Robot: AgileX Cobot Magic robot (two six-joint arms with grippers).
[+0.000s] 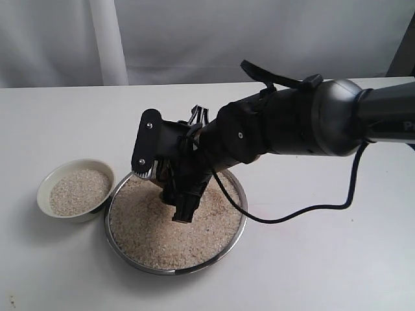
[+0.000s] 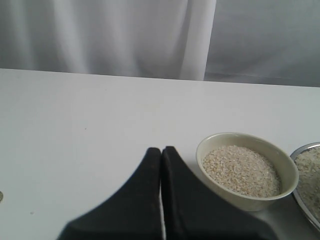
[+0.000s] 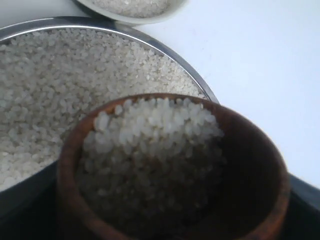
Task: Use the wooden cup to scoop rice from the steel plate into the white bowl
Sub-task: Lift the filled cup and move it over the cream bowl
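On my exterior feed the right end effector (image 1: 165,180) is clamped around the wooden cup (image 3: 252,170), one finger on each side of it. The cup sits over the steel plate (image 1: 244,217), at about 11 o'clock from the plate's middle and close to the rim. The arm reaches in from roughly 2 o'clock. I can't tell whether the lower finger tip touches the grain surface.

My right wrist camera looks straight into the cup. It is loaded with rice (image 3: 150,145), piled up to the lip on one side. Beyond it I see the plate's bed of rice and its shiny rim.

The plate holds a wide, shallow layer of rice (image 1: 168,243) across nearly its whole floor. The white bowl (image 1: 65,218) stands just beside the plate at about 9 to 10 o'clock. I can't tell whether the rims touch. It already has a good layer of rice (image 1: 79,191) inside.

A black cable (image 1: 305,210) loops over the table (image 1: 324,265) at 3 o'clock from the plate.

The left end effector (image 2: 161,152) shows only on its wrist camera, with fingers pressed together and gripping nothing, the bowl near it.
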